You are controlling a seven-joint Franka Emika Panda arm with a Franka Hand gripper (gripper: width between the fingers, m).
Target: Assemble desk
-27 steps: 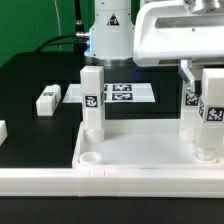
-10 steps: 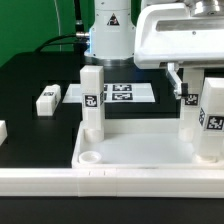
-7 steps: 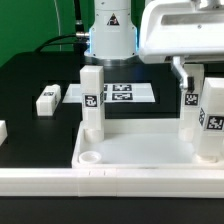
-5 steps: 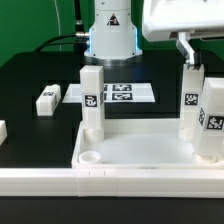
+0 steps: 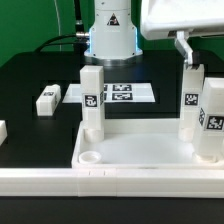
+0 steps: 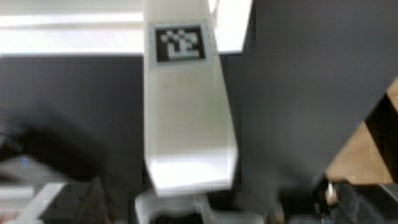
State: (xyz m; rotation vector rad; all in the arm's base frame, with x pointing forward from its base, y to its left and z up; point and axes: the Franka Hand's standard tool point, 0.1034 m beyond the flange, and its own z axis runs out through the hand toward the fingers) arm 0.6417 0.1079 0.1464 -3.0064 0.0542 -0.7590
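Note:
The desk's white tray-like top (image 5: pixel 140 148) lies at the front with three tagged legs standing in it. One leg (image 5: pixel 92 85) stands at the back on the exterior view's left, one (image 5: pixel 190 112) at the back right and one (image 5: pixel 212 108) at the front right. My gripper (image 5: pixel 190 50) hangs open just above the front right leg and holds nothing. In the wrist view that leg (image 6: pixel 187 120) runs lengthwise away from the blurred jaws, its tag (image 6: pixel 178 41) at the far end.
A loose white leg (image 5: pixel 47 100) lies on the black table on the exterior view's left, and another white part (image 5: pixel 2 130) shows at the left edge. The marker board (image 5: pixel 122 93) lies behind the tray, in front of the arm's base (image 5: pixel 110 35).
My gripper has risen off the front right leg and drifted slightly right, opening fully. The leg stays standing in the top.

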